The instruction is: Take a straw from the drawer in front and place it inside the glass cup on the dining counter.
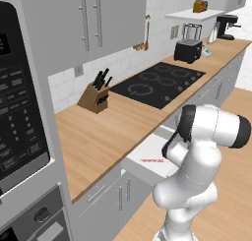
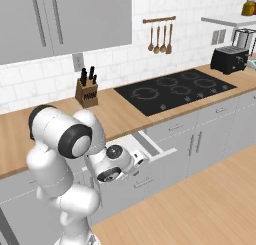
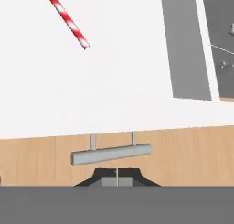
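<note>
End effector (image 3: 117, 178) closed; straw (image 3: 67, 19) (red-white striped).

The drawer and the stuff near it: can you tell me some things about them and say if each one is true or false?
1. The drawer is pulled open. True.
2. The straw is plain blue. False: it has red and white stripes.
3. The straw lies on the drawer's white floor. True.
4. The gripper is holding the straw. False: in the hand view its fingertips sit closed together near the drawer's bar handle, apart from the straw.
5. The knife block stands on top of the black cooktop. False: it stands on the wooden counter beside the cooktop.
</note>
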{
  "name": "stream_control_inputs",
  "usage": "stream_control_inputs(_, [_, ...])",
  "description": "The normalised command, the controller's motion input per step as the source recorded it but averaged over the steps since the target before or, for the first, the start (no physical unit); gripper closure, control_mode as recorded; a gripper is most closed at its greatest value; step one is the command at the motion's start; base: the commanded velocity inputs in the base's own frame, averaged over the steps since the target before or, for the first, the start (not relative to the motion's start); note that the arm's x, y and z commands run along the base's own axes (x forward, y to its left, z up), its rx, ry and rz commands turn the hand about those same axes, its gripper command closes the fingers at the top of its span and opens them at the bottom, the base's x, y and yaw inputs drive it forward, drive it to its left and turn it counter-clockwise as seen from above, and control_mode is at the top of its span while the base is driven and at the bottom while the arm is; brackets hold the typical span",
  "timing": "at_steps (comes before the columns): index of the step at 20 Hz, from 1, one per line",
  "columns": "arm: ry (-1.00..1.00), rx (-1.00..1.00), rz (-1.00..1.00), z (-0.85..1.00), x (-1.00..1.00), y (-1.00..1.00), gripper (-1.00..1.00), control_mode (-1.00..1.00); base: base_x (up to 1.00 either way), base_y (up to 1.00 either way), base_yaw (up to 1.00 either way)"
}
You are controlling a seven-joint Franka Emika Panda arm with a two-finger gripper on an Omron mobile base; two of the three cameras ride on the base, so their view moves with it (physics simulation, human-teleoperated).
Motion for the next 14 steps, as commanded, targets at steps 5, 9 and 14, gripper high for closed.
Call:
stream_control_inputs(5, [0.64, -0.11, 0.0, -0.23, -0.84, -1.0, 1.0, -1.0, 0.0, 0.0, 0.0])
stream_control_inputs(9, [0.57, -0.05, 0.0, 0.27, -0.95, -1.0, 1.0, -1.0, 0.0, 0.0, 0.0])
stream_control_inputs(14, [0.07, 0.08, 0.01, 1.0, -0.67, -0.55, 1.0, -1.0, 0.0, 0.0, 0.0])
